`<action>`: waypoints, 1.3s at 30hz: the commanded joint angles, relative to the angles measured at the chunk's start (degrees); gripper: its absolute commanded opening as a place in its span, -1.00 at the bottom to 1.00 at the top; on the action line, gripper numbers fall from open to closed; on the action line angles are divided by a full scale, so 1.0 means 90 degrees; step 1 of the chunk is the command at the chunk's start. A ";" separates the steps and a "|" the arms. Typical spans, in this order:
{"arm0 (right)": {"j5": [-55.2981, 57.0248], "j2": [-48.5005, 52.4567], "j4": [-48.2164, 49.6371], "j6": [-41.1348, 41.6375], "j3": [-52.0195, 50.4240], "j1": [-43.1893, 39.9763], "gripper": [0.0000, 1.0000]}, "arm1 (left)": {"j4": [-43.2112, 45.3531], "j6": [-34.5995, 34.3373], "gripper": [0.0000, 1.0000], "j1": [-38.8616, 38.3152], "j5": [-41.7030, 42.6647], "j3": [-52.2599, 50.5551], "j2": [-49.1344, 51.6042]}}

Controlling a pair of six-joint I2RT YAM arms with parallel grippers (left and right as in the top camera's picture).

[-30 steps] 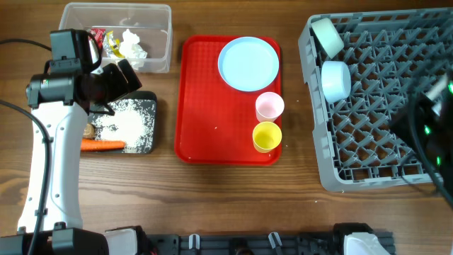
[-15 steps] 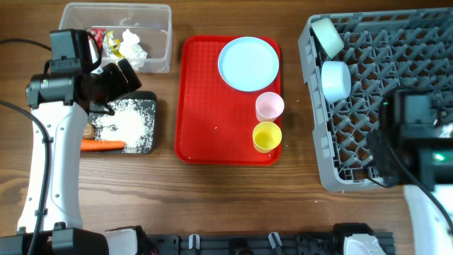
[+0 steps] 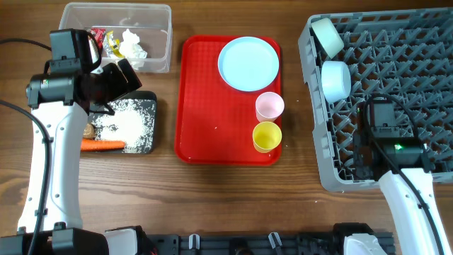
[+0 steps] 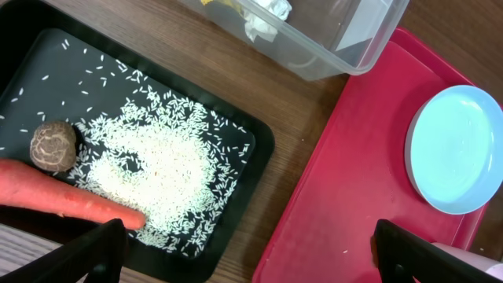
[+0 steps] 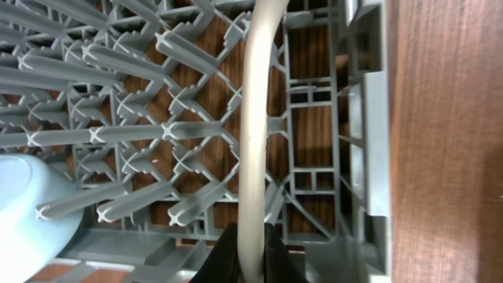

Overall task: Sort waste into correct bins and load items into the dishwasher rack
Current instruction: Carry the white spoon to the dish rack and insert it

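Note:
My right gripper (image 5: 250, 255) is shut on the white plastic spoon (image 5: 255, 118) and holds it over the front left part of the grey dishwasher rack (image 3: 311, 106). Two light blue bowls (image 3: 335, 79) lie in the rack; one also shows in the right wrist view (image 5: 31, 212). My left gripper (image 4: 251, 255) is open and empty above the back edge of the black tray (image 4: 47, 55). The black tray holds the carrot (image 4: 55, 196), rice (image 4: 157, 165) and a brown lump (image 4: 53, 145). The clear tub (image 3: 159, 42) holds wrappers (image 3: 106, 41) and tissue (image 3: 132, 46).
The red serving tray (image 3: 212, 120) in the middle carries the light blue plate (image 3: 248, 64), the pink cup (image 3: 270, 106) and the yellow cup (image 3: 267, 136). Bare wooden table lies along the front edge and between the red tray and the rack.
My right arm has come down over the rack's front left part, spoon in its jaws. The left arm has not moved.

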 commanded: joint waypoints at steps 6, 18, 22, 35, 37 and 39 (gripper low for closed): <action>0.0172 0.0469 0.0216 0.0175 -0.0182 -0.0022 -0.91 | -0.0032 0.0078 0.99 0.0029 0.0053 -0.0041 0.0039; -0.0044 0.1280 0.0287 0.0165 -0.0182 -0.0022 0.74 | -0.0032 0.0080 1.00 0.0029 0.0053 -0.0041 0.0039; -0.0039 0.1280 0.0287 -0.0204 -0.0180 -0.0022 0.99 | -0.0027 0.0078 1.00 0.0029 0.0053 -0.0041 0.0039; -0.0216 0.1280 0.0984 -0.1800 -0.0175 -0.0022 0.99 | -0.0034 0.0078 1.00 0.0029 0.0056 -0.0041 0.0039; -0.0287 0.1280 0.0981 -0.1831 -0.0175 -0.0022 0.99 | -0.0032 0.0078 0.99 0.0029 0.0056 -0.0041 0.0039; -0.0430 0.1280 0.0959 -0.1831 -0.0175 -0.0022 0.99 | -0.0032 0.0078 1.00 0.0029 0.0056 -0.0041 0.0039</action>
